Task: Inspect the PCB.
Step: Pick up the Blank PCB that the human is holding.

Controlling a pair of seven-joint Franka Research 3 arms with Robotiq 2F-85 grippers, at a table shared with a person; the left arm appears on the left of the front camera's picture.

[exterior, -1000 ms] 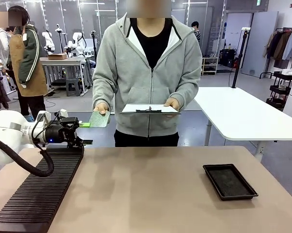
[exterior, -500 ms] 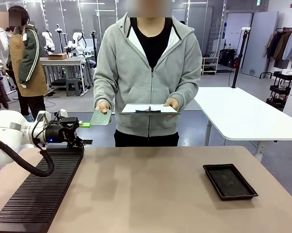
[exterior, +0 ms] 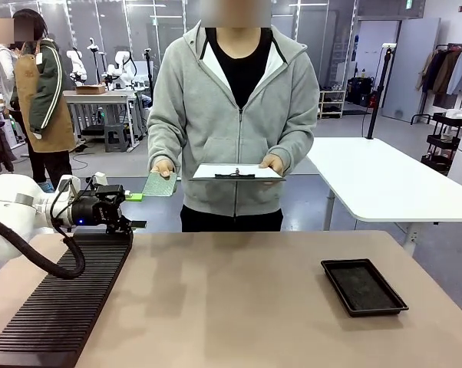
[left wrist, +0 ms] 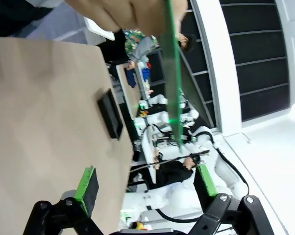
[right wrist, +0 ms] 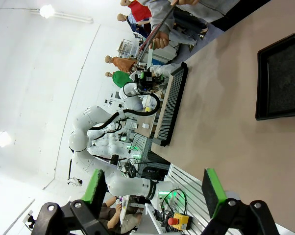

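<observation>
while the pcb (exterior: 159, 185) lies in the person's hand (exterior: 163, 167) just past my left gripper (exterior: 136, 211), fingers apart, i rate it nearer than the right gripper (right wrist: 153, 188), likewise apart.

Past your tan work table (exterior: 246, 307) you look into a large open workshop with a smooth grey floor (exterior: 346, 134) and tall glass-panelled partitions (exterior: 100, 27) along the back. On your right stands a long white table (exterior: 384, 184) with a black pole (exterior: 378, 88) behind it, then a black trolley (exterior: 446, 142) and a rack of hanging coats (exterior: 446, 69) by the pale wall. Far back on your left, a grey workbench (exterior: 100, 98) has a stool (exterior: 116, 136) beside it. In the right wrist view you get a white ceiling (right wrist: 39, 73) with round lamps (right wrist: 47, 11) lit.
</observation>
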